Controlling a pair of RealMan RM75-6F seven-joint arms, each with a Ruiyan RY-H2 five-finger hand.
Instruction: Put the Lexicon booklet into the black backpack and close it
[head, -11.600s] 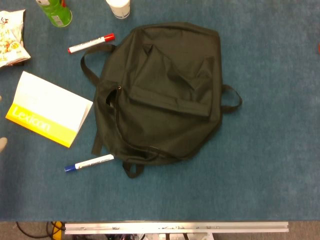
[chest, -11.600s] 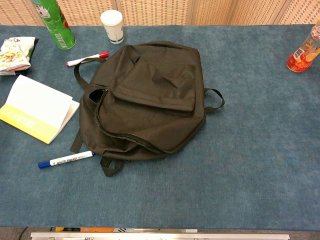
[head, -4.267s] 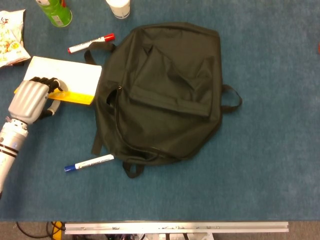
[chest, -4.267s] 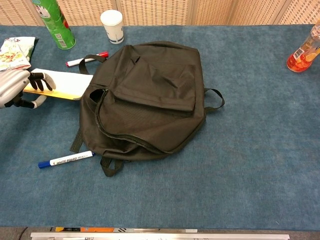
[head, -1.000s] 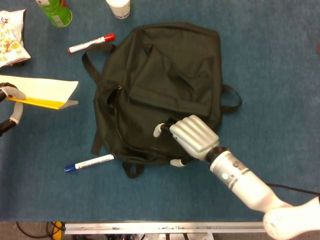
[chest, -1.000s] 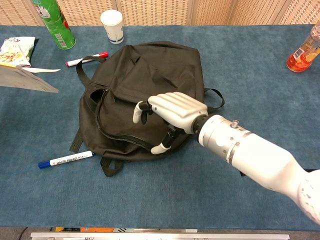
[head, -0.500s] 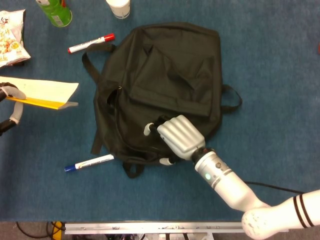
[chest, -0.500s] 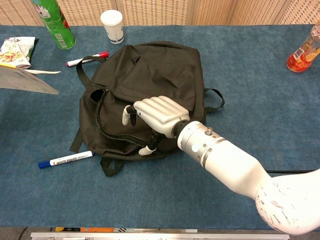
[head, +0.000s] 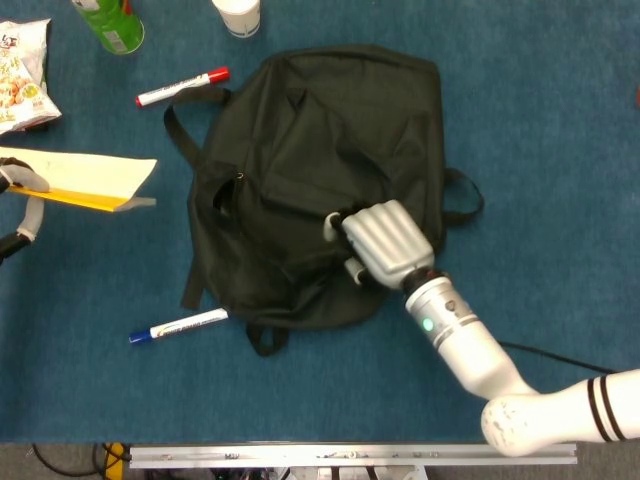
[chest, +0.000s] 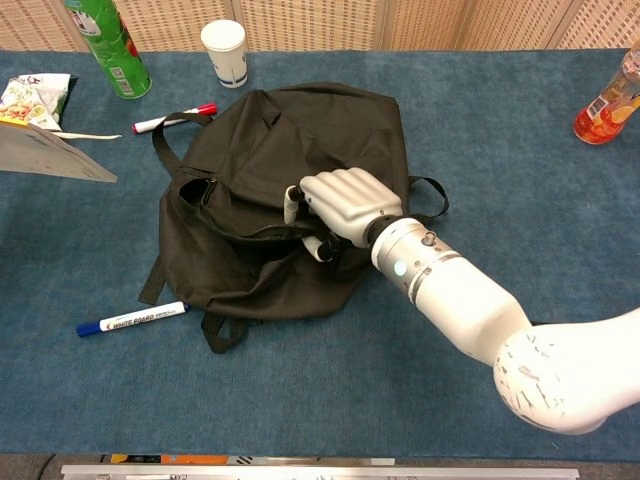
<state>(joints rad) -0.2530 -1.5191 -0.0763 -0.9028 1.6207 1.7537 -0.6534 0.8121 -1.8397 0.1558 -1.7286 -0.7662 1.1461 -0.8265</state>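
Observation:
The black backpack (head: 330, 130) (chest: 290, 140) lies flat in the middle of the blue table. My right hand (head: 385, 240) (chest: 345, 205) grips the upper edge of its zipper opening and holds the fabric lifted, so a gap shows along the bag's left side. The Lexicon booklet (head: 85, 178) (chest: 50, 152), white with a yellow strip, hangs above the table at the far left. My left hand (head: 22, 200) holds it at the frame's edge, mostly cut off. The chest view shows the booklet only.
A red marker (head: 183, 87) (chest: 175, 118) lies by the bag's top strap and a blue marker (head: 178, 326) (chest: 130, 320) near its lower left. A green bottle (head: 110, 22), white cup (chest: 224, 52) and snack bag (head: 22, 75) stand at the back left, an orange bottle (chest: 610, 100) far right.
My right hand has closed on the bag's opening edge and pulled it up and to the right, widening the gap. My left hand has lifted the booklet off the table.

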